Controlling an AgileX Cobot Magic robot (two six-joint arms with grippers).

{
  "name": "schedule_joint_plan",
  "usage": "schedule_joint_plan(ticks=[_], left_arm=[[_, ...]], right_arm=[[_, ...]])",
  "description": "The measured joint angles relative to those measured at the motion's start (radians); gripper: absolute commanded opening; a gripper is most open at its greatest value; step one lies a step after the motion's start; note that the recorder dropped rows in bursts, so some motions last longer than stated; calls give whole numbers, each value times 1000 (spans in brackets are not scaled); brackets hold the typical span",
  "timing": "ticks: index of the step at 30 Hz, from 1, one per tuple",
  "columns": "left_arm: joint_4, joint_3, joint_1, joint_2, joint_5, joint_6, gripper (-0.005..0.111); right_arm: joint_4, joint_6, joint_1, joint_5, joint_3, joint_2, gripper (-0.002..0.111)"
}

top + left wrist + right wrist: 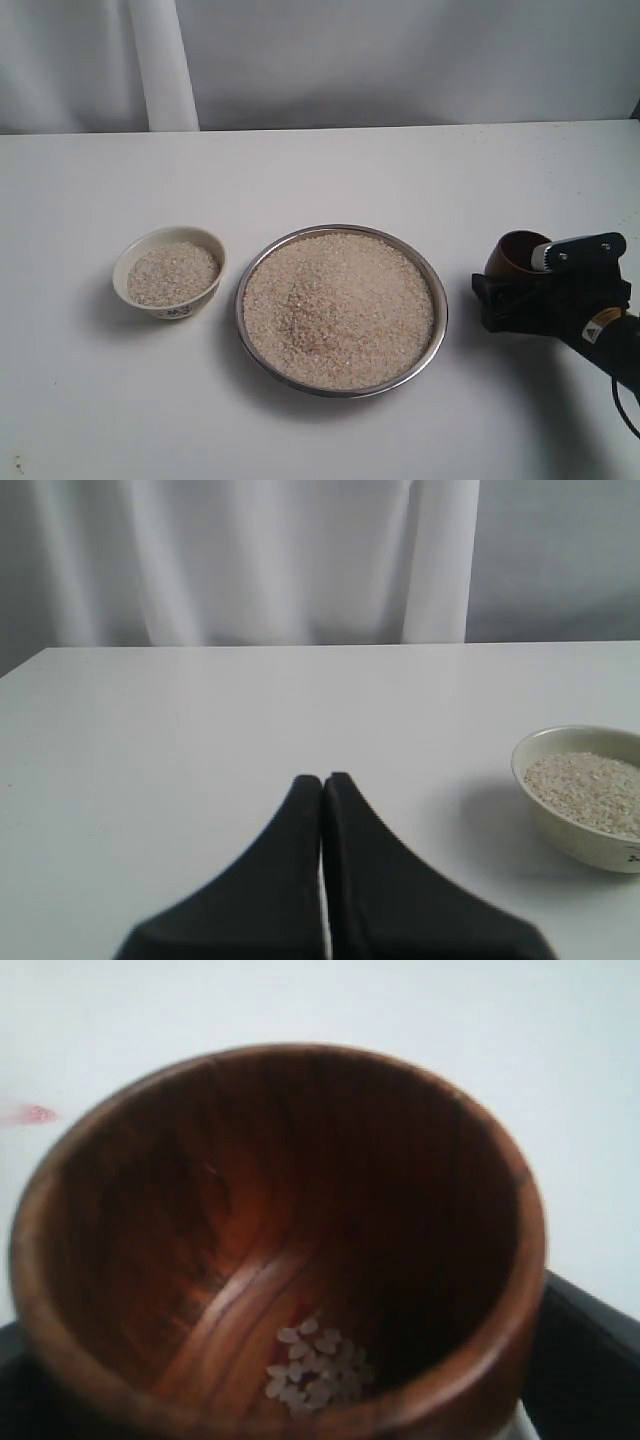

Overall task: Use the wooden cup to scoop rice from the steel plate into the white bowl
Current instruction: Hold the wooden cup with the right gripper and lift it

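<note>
One wooden cup — sitting between the right tool's jaws.

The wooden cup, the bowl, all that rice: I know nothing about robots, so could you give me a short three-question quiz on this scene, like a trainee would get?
1. True or false: the white bowl already has some rice in it.
2. What does the right wrist view show inside the wooden cup?
A. A few grains at the bottom
B. Rice heaped to the brim
C. Water
3. In the left wrist view, are the jaws of the left claw apart or pressed together?

Key: 1 true; 2 A; 3 pressed together, the claw is shut and holds nothing.
</note>
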Motion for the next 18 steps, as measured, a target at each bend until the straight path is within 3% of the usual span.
schedule_joint_plan(ticks=[18], left_arm=[[0, 0, 0, 0, 0, 0, 0]], right_arm=[[-44, 0, 0, 45, -50, 0, 82]])
